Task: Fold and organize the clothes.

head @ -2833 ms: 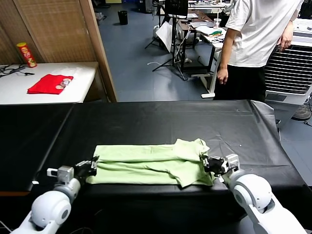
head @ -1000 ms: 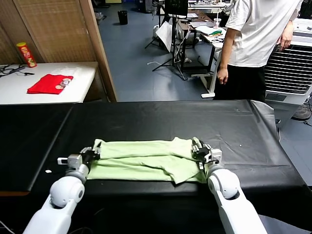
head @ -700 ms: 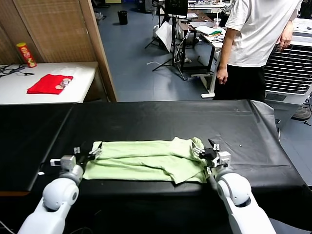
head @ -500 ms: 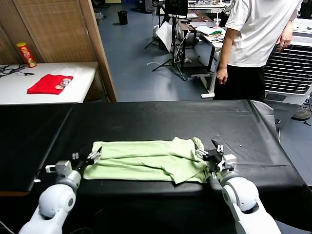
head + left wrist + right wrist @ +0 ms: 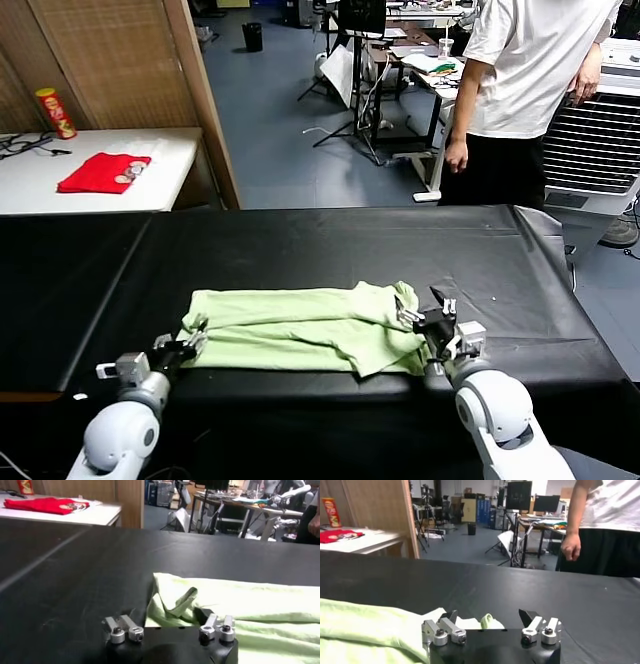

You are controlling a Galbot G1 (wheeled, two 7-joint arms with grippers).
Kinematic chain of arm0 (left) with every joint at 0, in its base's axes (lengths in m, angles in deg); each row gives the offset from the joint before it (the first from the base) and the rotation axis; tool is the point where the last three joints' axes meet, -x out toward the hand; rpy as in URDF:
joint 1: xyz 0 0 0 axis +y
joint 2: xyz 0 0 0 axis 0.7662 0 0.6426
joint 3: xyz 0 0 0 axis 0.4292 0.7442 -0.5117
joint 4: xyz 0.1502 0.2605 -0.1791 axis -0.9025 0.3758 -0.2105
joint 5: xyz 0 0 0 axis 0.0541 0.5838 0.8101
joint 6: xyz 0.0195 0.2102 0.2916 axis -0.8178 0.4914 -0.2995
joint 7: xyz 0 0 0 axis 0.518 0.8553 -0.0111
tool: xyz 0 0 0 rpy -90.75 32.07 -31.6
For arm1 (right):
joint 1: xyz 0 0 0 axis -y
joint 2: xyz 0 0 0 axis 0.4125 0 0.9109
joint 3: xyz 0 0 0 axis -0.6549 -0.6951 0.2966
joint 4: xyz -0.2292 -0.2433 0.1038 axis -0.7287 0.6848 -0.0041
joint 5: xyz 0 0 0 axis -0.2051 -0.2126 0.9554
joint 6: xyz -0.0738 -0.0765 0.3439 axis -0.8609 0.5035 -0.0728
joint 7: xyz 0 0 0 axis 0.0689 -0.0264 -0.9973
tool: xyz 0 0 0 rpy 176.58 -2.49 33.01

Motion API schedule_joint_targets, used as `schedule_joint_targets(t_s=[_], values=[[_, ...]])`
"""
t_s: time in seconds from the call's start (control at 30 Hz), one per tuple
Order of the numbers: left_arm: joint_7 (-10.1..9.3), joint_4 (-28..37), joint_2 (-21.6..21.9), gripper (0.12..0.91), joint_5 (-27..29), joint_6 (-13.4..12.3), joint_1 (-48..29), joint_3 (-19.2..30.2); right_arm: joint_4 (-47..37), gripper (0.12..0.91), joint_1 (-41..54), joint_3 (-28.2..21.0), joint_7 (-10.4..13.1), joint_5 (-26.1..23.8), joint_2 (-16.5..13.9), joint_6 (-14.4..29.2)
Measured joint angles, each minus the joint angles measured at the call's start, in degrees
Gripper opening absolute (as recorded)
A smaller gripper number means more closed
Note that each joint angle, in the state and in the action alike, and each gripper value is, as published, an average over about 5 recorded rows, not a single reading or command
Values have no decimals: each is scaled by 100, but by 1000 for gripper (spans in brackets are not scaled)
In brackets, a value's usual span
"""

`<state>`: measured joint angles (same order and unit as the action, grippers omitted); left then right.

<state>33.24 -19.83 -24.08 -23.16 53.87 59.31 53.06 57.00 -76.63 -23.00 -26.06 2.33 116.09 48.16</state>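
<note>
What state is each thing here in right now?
Shirt: folded into a long band, flat on the black table.
Left gripper: open, at the shirt's left end, holding nothing.
Right gripper: open, at the shirt's right end, holding nothing.
Red cloth: lying on the white side table.

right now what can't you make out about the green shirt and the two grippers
- Shirt: collar, buttons and any print are folded under; only plain green shows in all views.
- Left gripper: open in the left wrist view, but a dark fingertip shows against the cloth, so cloth contact is unclear.
- Right gripper: open at the shirt's end; the right wrist view shows its fingertips spread apart.
</note>
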Motion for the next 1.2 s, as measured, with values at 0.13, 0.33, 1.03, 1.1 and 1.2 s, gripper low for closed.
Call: schedule_joint_targets(t_s=[0.13, 0.33, 1.03, 1.1, 1.2], values=[[0, -47, 31, 195, 17, 48, -7, 1, 15, 798, 1, 7, -5, -24, 5, 11], [55, -21, 251, 163, 597, -45, -18, -121, 83, 798, -6, 42, -4, -43, -28, 11], [-448, -926, 1124, 158, 323, 442, -67, -169, 247, 798, -295, 143, 14, -409, 209, 43], [-570, -1108, 823, 158, 70, 532, -175, 149, 253, 798, -343, 189, 12, -461, 239, 47], [-727, -1243, 359, 158, -241, 647, -350, 655, 252, 798, -417, 262, 3, -537, 289, 65]])
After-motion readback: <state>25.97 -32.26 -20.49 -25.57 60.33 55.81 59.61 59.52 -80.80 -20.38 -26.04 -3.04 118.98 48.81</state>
